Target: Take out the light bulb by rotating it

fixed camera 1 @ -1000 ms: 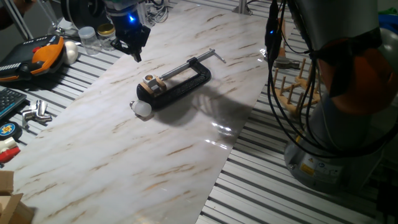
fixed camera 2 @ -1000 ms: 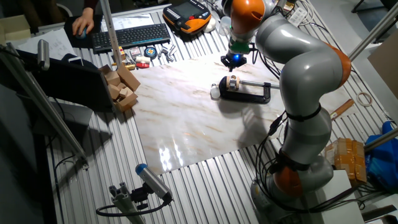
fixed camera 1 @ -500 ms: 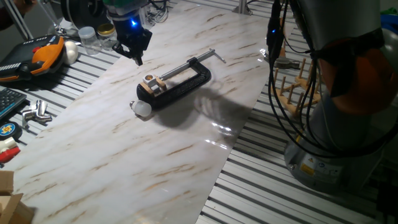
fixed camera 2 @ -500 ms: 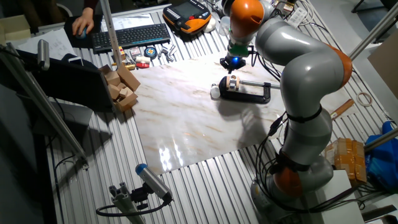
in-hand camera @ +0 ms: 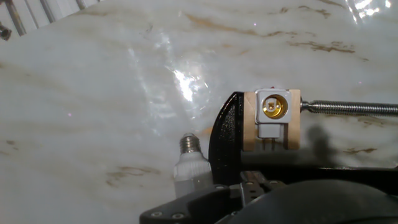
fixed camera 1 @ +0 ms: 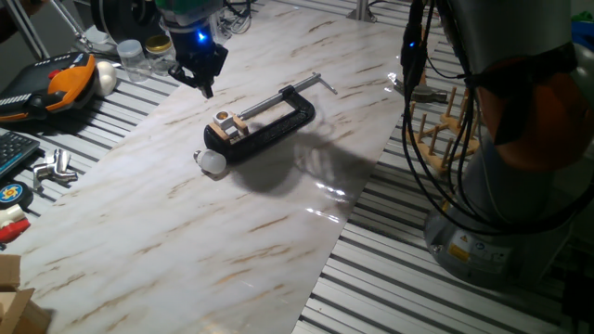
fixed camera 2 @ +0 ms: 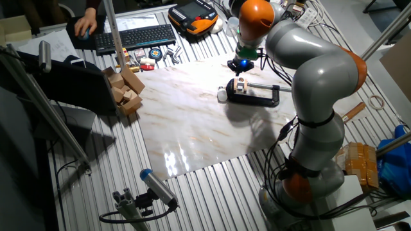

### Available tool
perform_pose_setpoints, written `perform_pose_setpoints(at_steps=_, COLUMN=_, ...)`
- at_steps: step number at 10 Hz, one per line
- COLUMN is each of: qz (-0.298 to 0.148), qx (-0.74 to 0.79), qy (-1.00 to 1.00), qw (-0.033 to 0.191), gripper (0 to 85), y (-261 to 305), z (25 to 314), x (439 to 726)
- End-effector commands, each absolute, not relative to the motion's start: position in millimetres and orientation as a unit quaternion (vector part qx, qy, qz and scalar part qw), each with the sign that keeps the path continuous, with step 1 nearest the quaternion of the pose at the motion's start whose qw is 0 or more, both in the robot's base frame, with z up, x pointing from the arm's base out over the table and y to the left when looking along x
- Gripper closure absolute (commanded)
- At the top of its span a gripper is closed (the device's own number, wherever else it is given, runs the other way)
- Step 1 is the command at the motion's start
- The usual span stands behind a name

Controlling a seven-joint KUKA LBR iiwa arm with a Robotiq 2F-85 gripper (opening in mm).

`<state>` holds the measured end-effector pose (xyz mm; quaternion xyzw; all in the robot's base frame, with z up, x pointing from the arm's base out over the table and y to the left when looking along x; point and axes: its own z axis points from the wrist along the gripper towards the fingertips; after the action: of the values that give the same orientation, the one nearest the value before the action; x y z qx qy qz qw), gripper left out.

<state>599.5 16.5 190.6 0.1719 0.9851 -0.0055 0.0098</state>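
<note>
From my hand view I see this up close — the socket (in-hand camera: 273,107) clamped in the black C-clamp (in-hand camera: 225,140) gapes empty and brassy, and the light bulb (in-hand camera: 190,163) lies loose on the marble slab (in-hand camera: 93,93) just beside the clamp, below-left of the socket, its screw base pointing away. The bulb's round end is cut off by the gripper (fixed camera 1: 201,72) body. The gripper hovers above the clamp holding nothing — it is fully shut.
</note>
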Motion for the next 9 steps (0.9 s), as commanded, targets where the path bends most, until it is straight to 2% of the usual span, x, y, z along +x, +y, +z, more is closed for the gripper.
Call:
perform_pose_setpoints(at_steps=1, qz=-0.011, qx=0.157, qy=0.987, qw=0.014, gripper=85.0, y=16, z=190, x=599)
perform_pose_setpoints(at_steps=3, qz=-0.006, qx=0.121, qy=0.992, qw=0.033, gripper=85.0, y=16, z=190, x=599)
perform_pose_setpoints(at_steps=4, qz=0.005, qx=0.111, qy=0.993, qw=0.034, gripper=85.0, y=16, z=190, x=599)
perform_pose_setpoints(at_steps=7, qz=-0.002, qx=0.101, qy=0.994, qw=0.033, gripper=85.0, y=16, z=190, x=599)
perform_pose_setpoints(at_steps=9, qz=-0.003, qx=0.096, qy=0.995, qw=0.027, gripper=85.0, y=14, z=198, x=588)
